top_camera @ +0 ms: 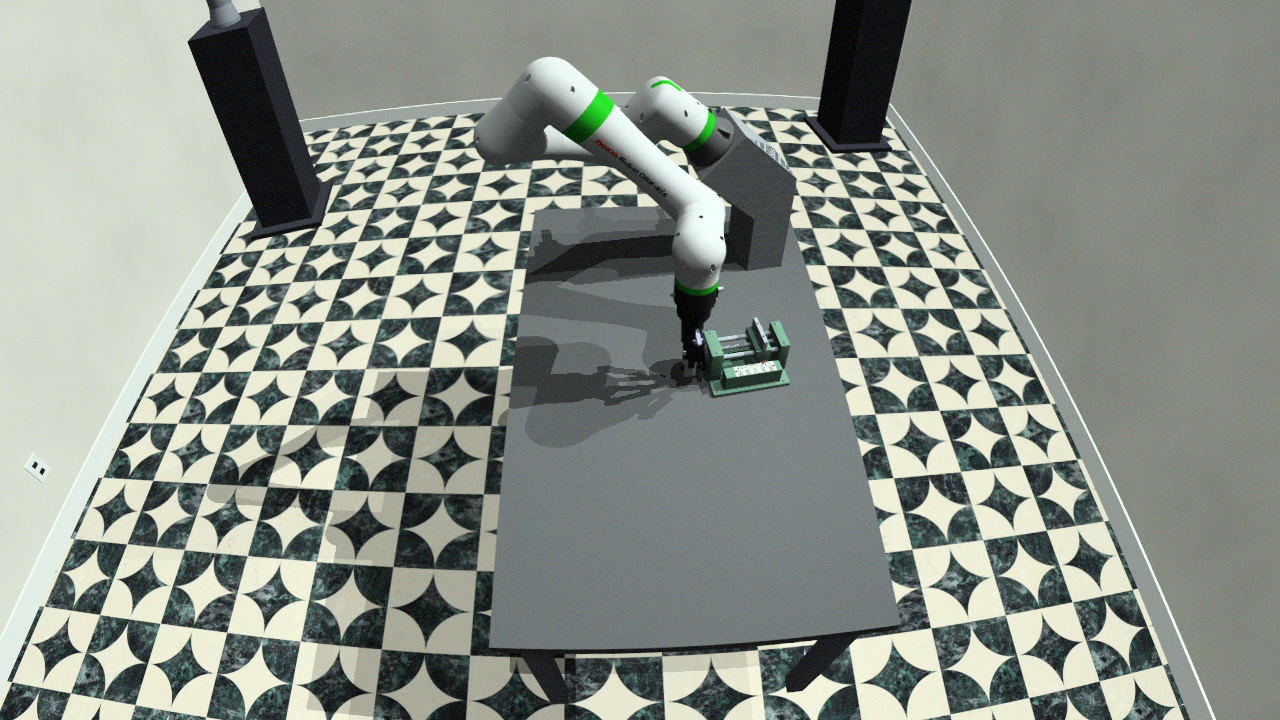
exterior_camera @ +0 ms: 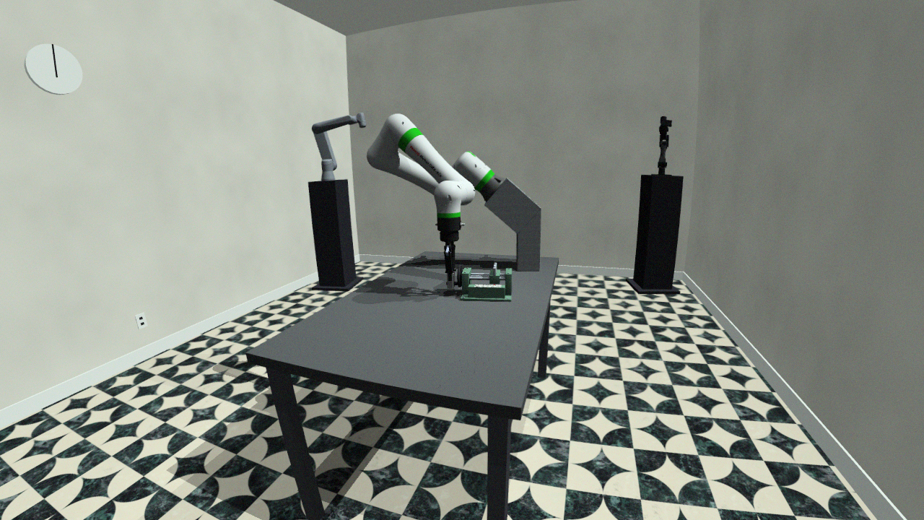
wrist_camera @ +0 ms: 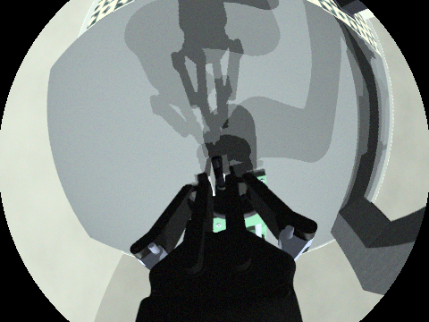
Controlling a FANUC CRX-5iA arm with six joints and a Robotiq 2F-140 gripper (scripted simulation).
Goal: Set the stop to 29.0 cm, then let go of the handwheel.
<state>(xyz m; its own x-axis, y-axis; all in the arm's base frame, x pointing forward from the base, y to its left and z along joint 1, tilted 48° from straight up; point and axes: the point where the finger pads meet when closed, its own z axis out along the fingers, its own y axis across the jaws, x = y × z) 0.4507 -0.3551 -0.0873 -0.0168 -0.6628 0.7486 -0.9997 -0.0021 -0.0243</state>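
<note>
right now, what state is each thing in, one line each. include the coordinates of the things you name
gripper (top_camera: 690, 368) (exterior_camera: 450, 285) (wrist_camera: 218, 164), shut on the crank handle (wrist_camera: 217, 164)
handwheel (exterior_camera: 458, 276), gripped by its crank handle
stop (top_camera: 759, 335) (exterior_camera: 494, 276), nearer the end away from the handwheel, reading illegible
green fixture (top_camera: 751, 379) (exterior_camera: 486, 292), upright on the table (top_camera: 689, 519) (exterior_camera: 400, 342)

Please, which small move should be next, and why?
Probably a slight, slow turn of the handwheel, then a check: the hand looks closed on its handle, but I cannot read whether the stop is at 29.0 cm.

wall clock (exterior_camera: 54, 68), round | wall outlet (top_camera: 37, 467) (exterior_camera: 141, 321) | two black pedestals (top_camera: 259, 134) (exterior_camera: 332, 232), small arms atop
</note>
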